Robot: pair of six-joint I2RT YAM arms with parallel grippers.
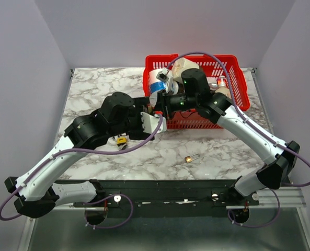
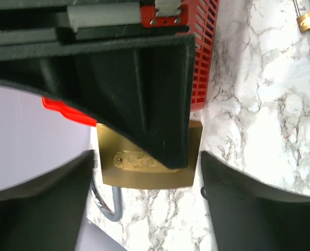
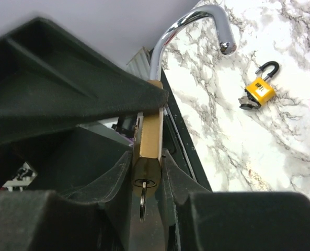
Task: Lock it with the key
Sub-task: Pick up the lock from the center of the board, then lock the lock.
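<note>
At the overhead view's centre, we are seeing the right gripper (image 3: 147, 168) pinching the brass padlock (image 3: 150, 130) by its faces, key (image 3: 142, 203) sitting in its keyhole; the left gripper (image 2: 147, 159) is opening beside it.

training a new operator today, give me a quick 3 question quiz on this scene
1. True or false: the held padlock has its shackle shut.
2. How many loose locks lie on the table?
3. Where is the key? a) on the table b) in the held padlock's keyhole c) out of sight
Key: 1 false, it is open. 2 two, the yellow lock and a small brass lock. 3 b.
</note>
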